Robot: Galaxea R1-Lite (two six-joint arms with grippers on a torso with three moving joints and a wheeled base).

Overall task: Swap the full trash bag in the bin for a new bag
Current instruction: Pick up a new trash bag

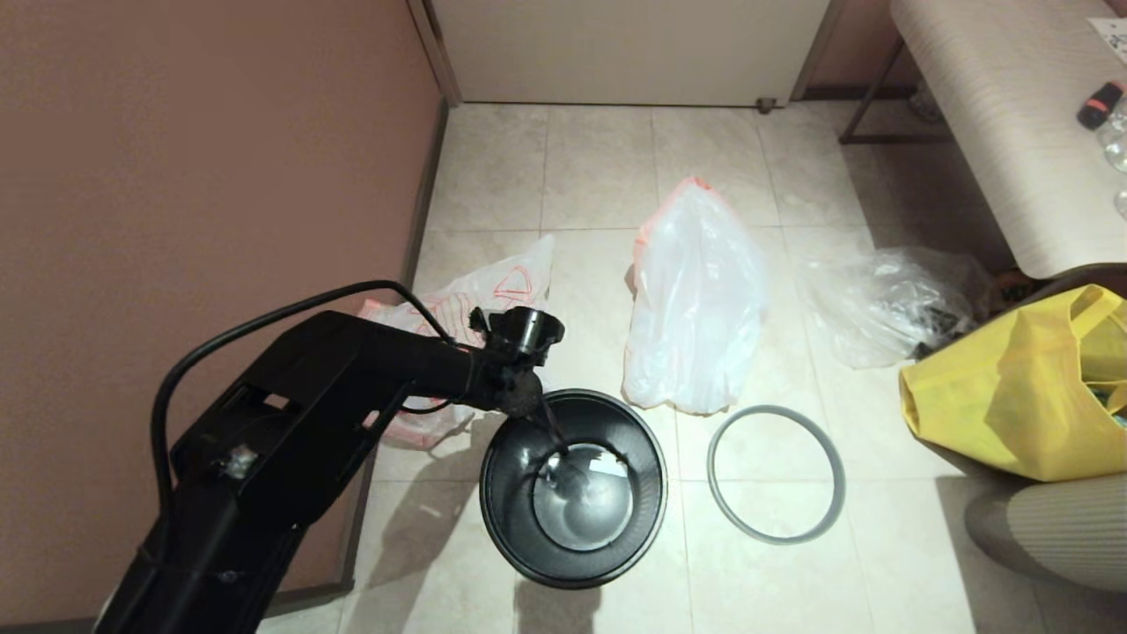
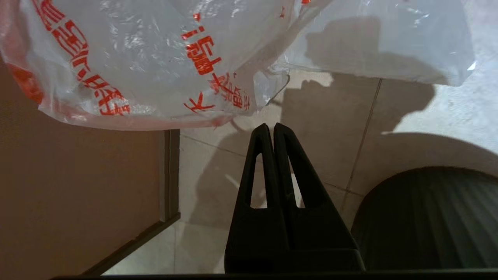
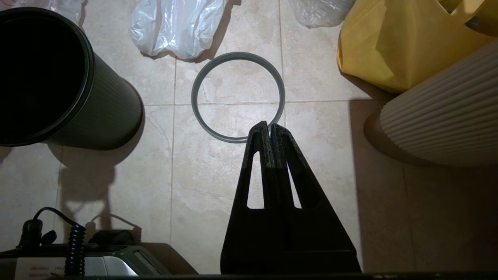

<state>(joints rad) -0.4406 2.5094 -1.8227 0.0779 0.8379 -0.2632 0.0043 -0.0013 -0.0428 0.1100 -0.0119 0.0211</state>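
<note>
Beside bin (image 1: 572, 493): grey ring (image 1: 777, 474).

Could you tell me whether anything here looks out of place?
The grey ring lies flat on the floor beside the bin rather than seated on its rim. The bin holds no bag; the full bag and printed new bag both lie on the tiles.

The only lettering stands on the new bag (image 2: 148, 66): rows of large red-orange Chinese characters printed on its thin translucent white film, seen in the left wrist view at an angle and partly creased, so the individual characters cannot be read with certainty. In the head view the same bag (image 1: 493, 291) carries a red-orange outlined triangle and further line drawings, too small to decipher. No other readable text, brand, number or sign appears.
</note>
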